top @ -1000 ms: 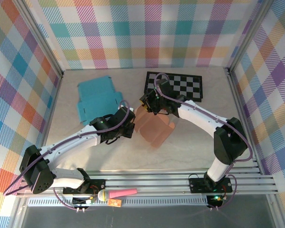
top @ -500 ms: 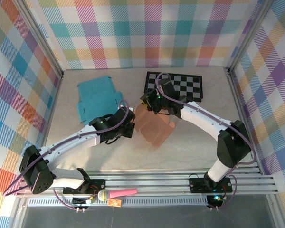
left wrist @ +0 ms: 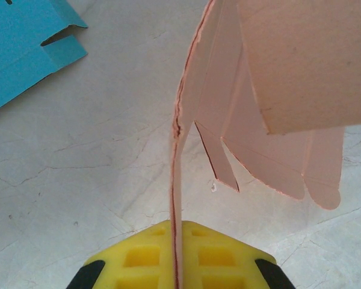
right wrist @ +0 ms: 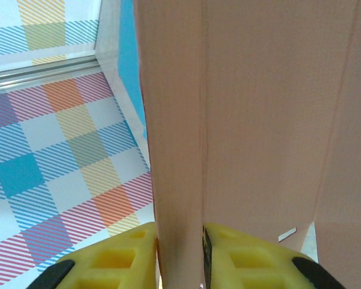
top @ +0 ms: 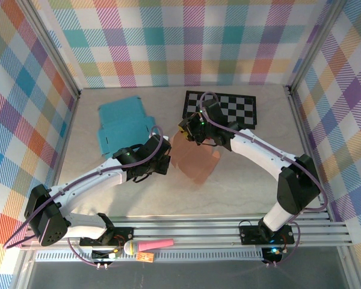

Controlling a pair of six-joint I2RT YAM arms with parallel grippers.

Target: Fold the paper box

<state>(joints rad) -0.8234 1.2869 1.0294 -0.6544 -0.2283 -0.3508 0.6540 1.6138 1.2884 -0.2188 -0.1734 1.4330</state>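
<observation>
Right gripper (right wrist: 179,247) shifted slightly outward, part open with pink paper box (top: 195,161) panel between pads | left gripper (left wrist: 175,253) clamped on box edge

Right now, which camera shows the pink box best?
Top external: nearly the whole pink box shows, outline and all. Left wrist sees its edge and flaps; right wrist sees one panel up close.

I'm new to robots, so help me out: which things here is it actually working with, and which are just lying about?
In use: the partly folded pink paper box, pinched by the left gripper, with the right gripper part open around it.
Lying about: the flat teal cardboard cutout; the black-and-white checkerboard sheet.
</observation>
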